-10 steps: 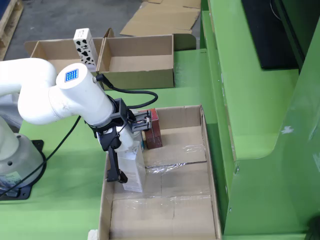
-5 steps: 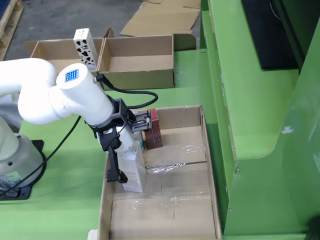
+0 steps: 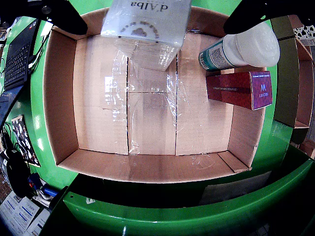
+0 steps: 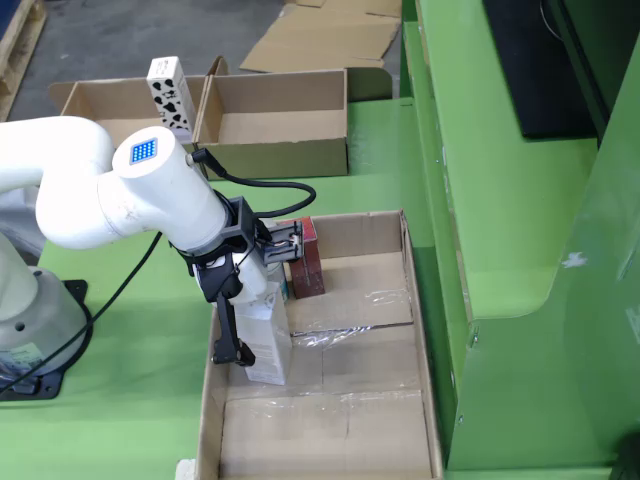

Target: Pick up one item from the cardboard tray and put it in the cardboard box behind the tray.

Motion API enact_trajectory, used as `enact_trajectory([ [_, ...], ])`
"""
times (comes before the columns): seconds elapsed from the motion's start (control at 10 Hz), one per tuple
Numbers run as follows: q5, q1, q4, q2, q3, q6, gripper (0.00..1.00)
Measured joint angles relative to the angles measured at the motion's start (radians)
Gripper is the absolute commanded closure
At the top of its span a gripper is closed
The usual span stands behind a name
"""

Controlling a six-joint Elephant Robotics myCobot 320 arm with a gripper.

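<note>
Gripper (image 4: 250, 335) straddles the upright white carton (image 4: 268, 340) in the cardboard tray (image 4: 420, 330), fingers spread, positioned to grasp.

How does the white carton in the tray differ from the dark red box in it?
The white carton is pale and stands between the gripper's fingers; the dark red box is deep red and lies free, untouched. In the fixed view the carton sits nearer the camera, the red box farther back, by the white bottle. Both are rectangular packages inside the cardboard tray.
</note>
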Motion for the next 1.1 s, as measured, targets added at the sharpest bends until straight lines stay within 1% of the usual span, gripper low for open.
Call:
enact_trajectory([
  [0.2,0.000,0.000,0.000,0.000,0.000,0.000,0.00],
  [1.1,0.000,0.000,0.000,0.000,0.000,0.000,0.90],
])
